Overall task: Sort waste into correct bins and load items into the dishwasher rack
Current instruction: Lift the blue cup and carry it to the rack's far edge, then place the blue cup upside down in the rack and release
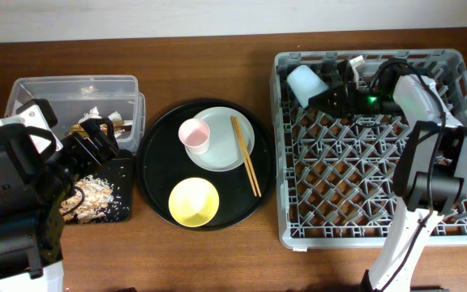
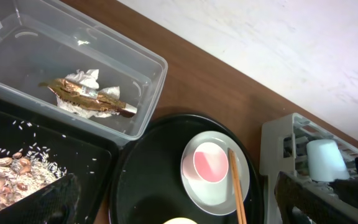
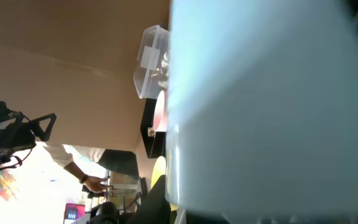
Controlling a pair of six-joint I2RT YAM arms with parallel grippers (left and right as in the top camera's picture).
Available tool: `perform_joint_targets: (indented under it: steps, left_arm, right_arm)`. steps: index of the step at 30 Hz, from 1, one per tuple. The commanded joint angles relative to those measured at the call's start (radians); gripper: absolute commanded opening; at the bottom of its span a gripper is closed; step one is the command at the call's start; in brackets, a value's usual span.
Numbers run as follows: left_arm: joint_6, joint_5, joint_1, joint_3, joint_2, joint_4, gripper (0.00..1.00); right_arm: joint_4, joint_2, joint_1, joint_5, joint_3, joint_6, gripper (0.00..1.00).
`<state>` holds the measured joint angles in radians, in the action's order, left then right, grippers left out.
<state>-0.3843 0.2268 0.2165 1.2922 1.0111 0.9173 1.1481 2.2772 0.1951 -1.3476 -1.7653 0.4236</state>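
This looks like a robotics lab: a left arm [image 1: 10, 203] and right arm [image 1: 432, 166] stand at a wooden bench [image 1: 217, 259] bearing a grey dishwasher rack [image 1: 363, 235], with black tripod gear [image 3: 11, 127] behind.

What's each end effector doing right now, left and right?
Left end effector: open, holding nothing.
Right end effector: closed on the pale blue cup.

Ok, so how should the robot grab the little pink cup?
Probably from straight above, pinching the rim of the pink cup, one finger inside and one outside. It stands upright with its mouth open upward on the plate. Pinch its left edge, since the chopsticks lie to its right.
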Motion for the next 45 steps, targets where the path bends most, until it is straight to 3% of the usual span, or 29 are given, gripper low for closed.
perform_joint_targets:
  steps: [1,4,12,16,21,24,25,26,28,29,31,33,41,44,45]
  left_arm:
    - [0.019,-0.010,0.002,0.006,-0.002,-0.003,0.99]
    - [0.019,-0.010,0.002,0.006,-0.002,-0.003,0.99]
    - [0.019,-0.010,0.002,0.006,-0.002,-0.003,0.99]
    - [0.019,-0.011,0.002,0.006,-0.002,-0.003,0.99]
    - [0.019,-0.010,0.002,0.006,-0.002,-0.003,0.99]
    - [0.019,-0.011,0.002,0.006,-0.002,-0.003,0.99]
    - [0.019,-0.011,0.002,0.006,-0.002,-0.003,0.99]
    - [0.019,-0.011,0.002,0.006,-0.002,-0.003,0.99]
    - [0.019,-0.010,0.002,0.006,-0.002,-0.003,0.99]
    - [0.019,-0.011,0.002,0.006,-0.002,-0.003,0.99]
    - [0.019,-0.010,0.002,0.006,-0.002,-0.003,0.99]
    - [0.019,-0.010,0.002,0.006,-0.002,-0.003,0.99]
    - [0.019,-0.010,0.002,0.006,-0.002,-0.003,0.99]
    - [0.019,-0.011,0.002,0.006,-0.002,-0.003,0.99]
    - [0.019,-0.010,0.002,0.006,-0.002,-0.003,0.99]
  right_arm:
    - [-0.021,0.008,-0.031,-0.014,0.000,0.018,0.09]
    - [-0.045,0.008,-0.033,-0.066,0.000,0.018,0.04]
    - [0.023,-0.045,-0.031,-0.068,-0.001,0.018,0.05]
    - [0.017,-0.181,-0.032,0.132,-0.033,-0.064,0.11]
    - [-0.168,-0.463,-0.097,0.651,-0.052,-0.399,0.16]
    - [-0.250,-0.554,-0.245,0.967,-0.052,-0.533,0.27]
    - [-0.279,-0.552,-0.346,1.170,-0.051,-0.627,0.39]
    - [-0.301,-0.534,-0.417,1.286,-0.051,-0.663,0.44]
    - [-0.340,-0.484,-0.521,1.444,-0.051,-0.726,0.62]
    - [-0.356,-0.432,-0.572,1.574,-0.051,-0.827,0.76]
    - [-0.356,-0.370,-0.591,1.681,-0.051,-0.946,0.61]
    - [-0.362,-0.299,-0.592,1.778,-0.051,-1.026,0.53]
    - [-0.496,-0.109,-0.592,1.937,-0.051,-1.034,0.41]
    - [-0.516,-0.114,-0.592,1.948,-0.051,-1.016,0.05]
    - [-0.513,-0.117,-0.592,1.953,-0.051,-0.988,0.04]
